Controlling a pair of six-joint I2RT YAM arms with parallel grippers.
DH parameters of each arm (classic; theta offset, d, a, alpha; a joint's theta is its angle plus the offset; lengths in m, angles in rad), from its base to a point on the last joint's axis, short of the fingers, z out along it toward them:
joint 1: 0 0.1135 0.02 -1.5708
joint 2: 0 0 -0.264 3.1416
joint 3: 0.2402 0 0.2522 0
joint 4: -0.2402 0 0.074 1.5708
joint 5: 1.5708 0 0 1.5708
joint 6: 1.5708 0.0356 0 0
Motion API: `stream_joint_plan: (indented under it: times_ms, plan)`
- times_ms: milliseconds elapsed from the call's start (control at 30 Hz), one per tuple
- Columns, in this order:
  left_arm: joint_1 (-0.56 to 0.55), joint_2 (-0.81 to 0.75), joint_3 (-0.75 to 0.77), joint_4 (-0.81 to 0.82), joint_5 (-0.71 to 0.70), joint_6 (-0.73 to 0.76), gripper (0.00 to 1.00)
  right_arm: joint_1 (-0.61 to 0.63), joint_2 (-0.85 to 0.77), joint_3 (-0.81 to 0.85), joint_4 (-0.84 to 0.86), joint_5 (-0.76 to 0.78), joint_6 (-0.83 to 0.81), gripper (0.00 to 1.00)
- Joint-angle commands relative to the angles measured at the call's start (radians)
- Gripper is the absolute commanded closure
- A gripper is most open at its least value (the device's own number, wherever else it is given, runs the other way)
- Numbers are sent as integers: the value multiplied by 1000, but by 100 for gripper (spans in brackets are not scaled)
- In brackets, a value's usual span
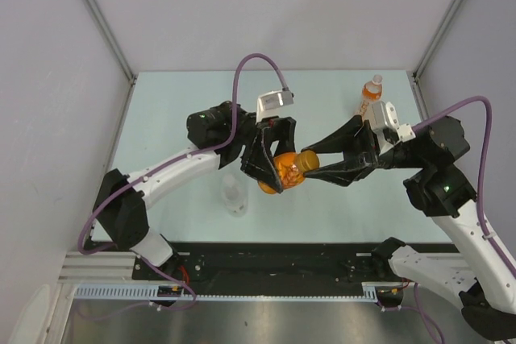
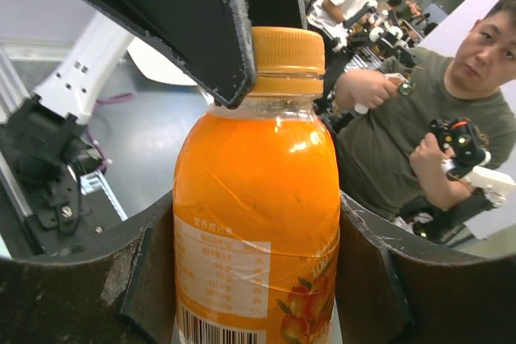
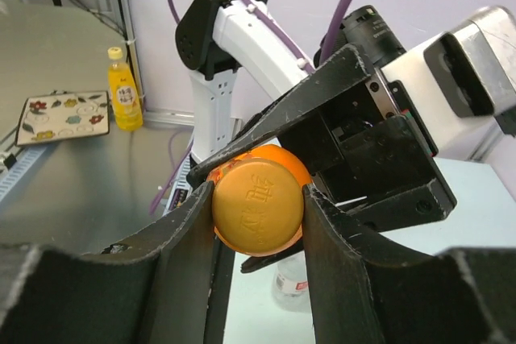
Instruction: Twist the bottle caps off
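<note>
The right jaws pinch the orange cap from two sides, one dark finger pressed to each edge. Raised characters show on the cap's flat top. The cap sits down on the neck of the squat bottle, with no gap showing beneath it. The left jaws clamp that bottle's body across the middle, a finger against either flank. Held by the two grips, the bottle lies on its side in the air above the bench, with its cap toward the right arm and its base toward the left arm.

The squat bottle is full of opaque orange juice up to the shoulder, and only a narrow clear band remains below the cap. A label wraps its lower half, with print, a barcode and a picture of fruit.

The clear bottle stands on the bench just to the left of the held one and nearer the arm bases, apart from both jaws. From above I cannot tell whether its cap is on or what, if anything, it holds.

The tall bottle stands near the far right corner of the bench, well apart from the others. Its white cap is on, there is orange drink inside, and a pale label wraps its middle.

Off the bench, the right wrist view shows a yellow bottle standing on a grey surface beside a patterned mat.
</note>
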Motion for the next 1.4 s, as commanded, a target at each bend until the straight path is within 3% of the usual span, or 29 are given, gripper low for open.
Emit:
stream_joint_plan:
  times_ms: [0,233,367,400,600,733,767,833,933,967,1000,1067,1167,1367]
  plan:
    - [0,36,48,356,-134,-118,100,24,33,-8,-79,-186,-48,100]
    - [2,25,33,356,-126,-79,100,24,24,-8,-100,-79,-34,99]
    - [12,8,25,338,-126,-24,100,12,-2,-8,-85,87,27,64]
    - [17,5,21,319,-125,-16,100,7,-9,-8,-76,92,45,47]
    - [22,-1,10,280,-120,33,100,-13,-24,30,-60,173,131,2]
    - [25,-24,-21,165,-125,150,100,-13,-39,56,-76,263,162,0]
    - [29,-35,-28,113,-128,244,100,-14,-44,58,-77,326,168,0]
    - [32,-82,-56,-106,-148,378,100,-16,-55,65,-77,383,182,0]
    - [36,-191,-39,-720,-259,865,100,-23,-68,87,-76,446,200,0]
    - [28,-214,11,-1061,-313,1155,100,-26,-71,93,-76,458,208,0]
    - [22,-236,28,-1165,-415,1254,100,-28,-73,102,-77,468,214,0]
    - [23,-265,38,-1239,-453,1328,100,-31,-75,122,-73,484,231,0]
    - [23,-279,47,-1351,-609,1412,100,-34,-72,138,-62,520,259,0]
    - [2,-316,-19,-1423,-966,1517,100,-33,-65,138,-57,647,300,0]
